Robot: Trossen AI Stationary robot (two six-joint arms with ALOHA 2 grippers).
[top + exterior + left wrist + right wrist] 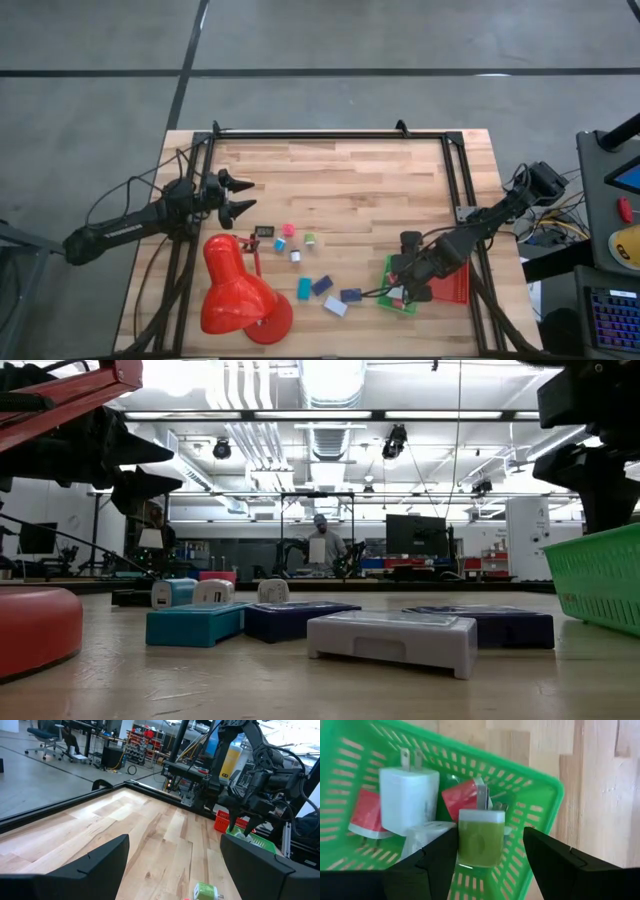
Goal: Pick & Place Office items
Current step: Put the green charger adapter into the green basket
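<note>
Table: a pale wooden plank top (350,190) with a black rail frame along its edges; it stood on a grey floor crossed by dark lines.
Room: the low view showed a bright workshop — ceiling light strips, ducts, dark monitors, and a person (319,545) standing far behind the table.
Right gripper: the right gripper (412,283) hung just above the green tray (398,296), its fingers part open with the green plug block between them.
Tray contents: at those fingers lay a green-bodied plug block (481,837), a white charger (409,800) with two metal prongs, and red pieces (462,796) — all inside the green tray's slotted walls.
Red tray: the red tray (452,286) lay just beyond the green one, on the right gripper's outer side.
Left gripper: the left gripper (247,196) hovered over bare wood, fingers wide apart and empty, well apart from the right gripper.
Office items: loose pieces lay between the two grippers — a pink cube (288,230), a green-and-white cube (310,239), a teal block (304,289), a dark blue block (322,285) and a white block (335,306).
Lamp: a red desk lamp (238,292) stood just beside the left gripper, toward the table's near edge.
</note>
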